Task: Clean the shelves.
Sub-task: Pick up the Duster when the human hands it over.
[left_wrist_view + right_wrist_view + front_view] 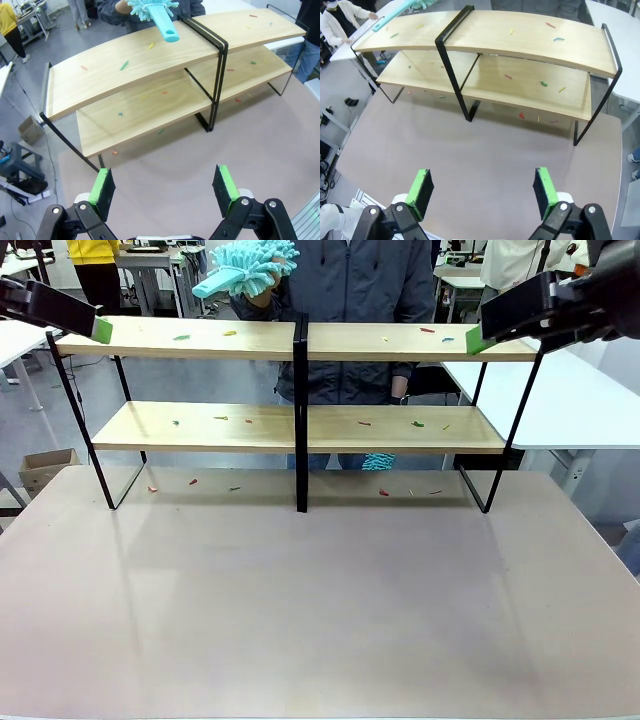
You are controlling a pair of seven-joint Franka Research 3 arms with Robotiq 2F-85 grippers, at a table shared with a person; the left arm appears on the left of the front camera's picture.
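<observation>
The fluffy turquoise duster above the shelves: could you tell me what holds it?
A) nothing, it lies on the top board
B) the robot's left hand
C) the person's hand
C: the person's hand grips the duster over the shelves; the robot's left hand and right hand are open, empty.

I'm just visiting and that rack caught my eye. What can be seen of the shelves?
The shelves are a wide two-tier rack: four light wooden boards on a thin black metal frame with a centre post. They stand upright on the far part of the beige tabletop. Small red, green and yellow scraps lie scattered on both tiers and underneath. A person behind holds a turquoise duster over the top left board.
</observation>
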